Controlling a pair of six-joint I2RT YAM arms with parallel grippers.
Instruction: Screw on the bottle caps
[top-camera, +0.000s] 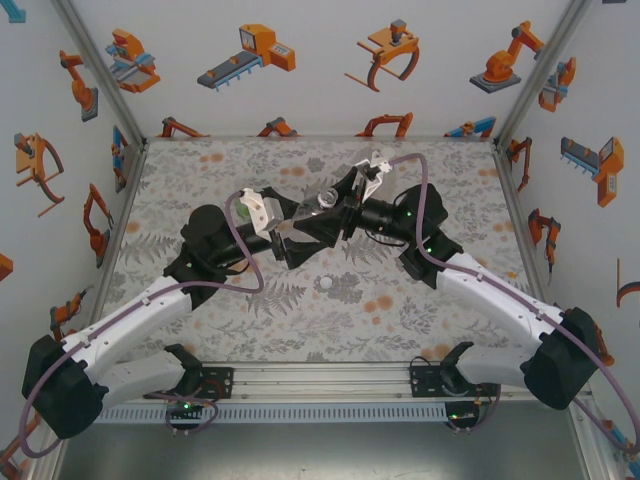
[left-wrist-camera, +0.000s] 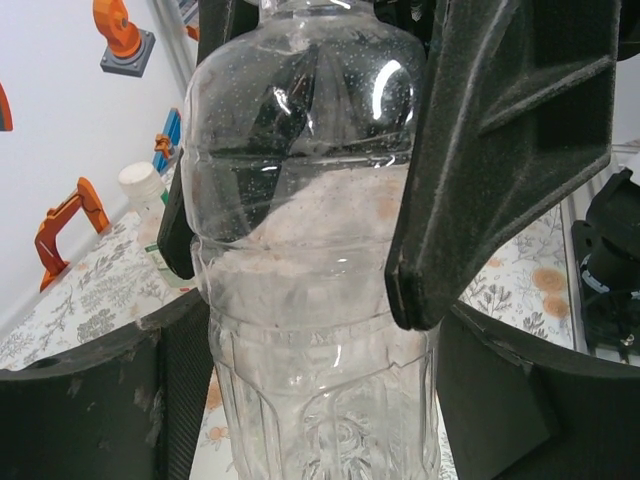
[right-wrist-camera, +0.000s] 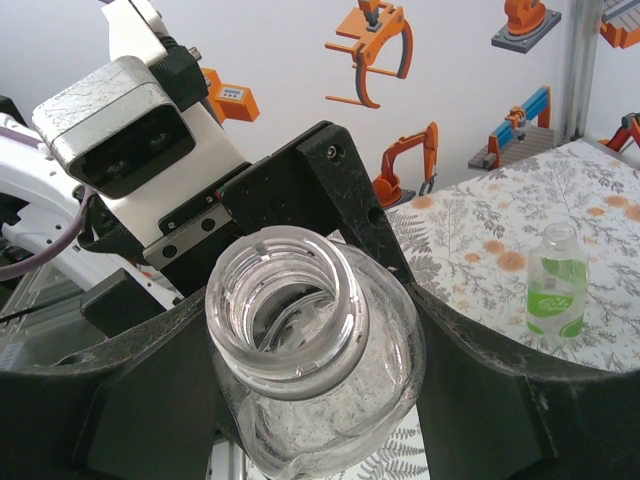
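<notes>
Bottle, uncapped, in grip of right end effector, left end effector closing around it

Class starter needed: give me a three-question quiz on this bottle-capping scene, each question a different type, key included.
1. True or false: the clear bottle in the right tool already wears its cap.
2. The loose white cap lies: A on the table; B on a shelf; C on the clear bottle.
3. Fill in: the small bottle standing apart has a mostly ____ label.
Key: 1 false; 2 A; 3 green.
</notes>
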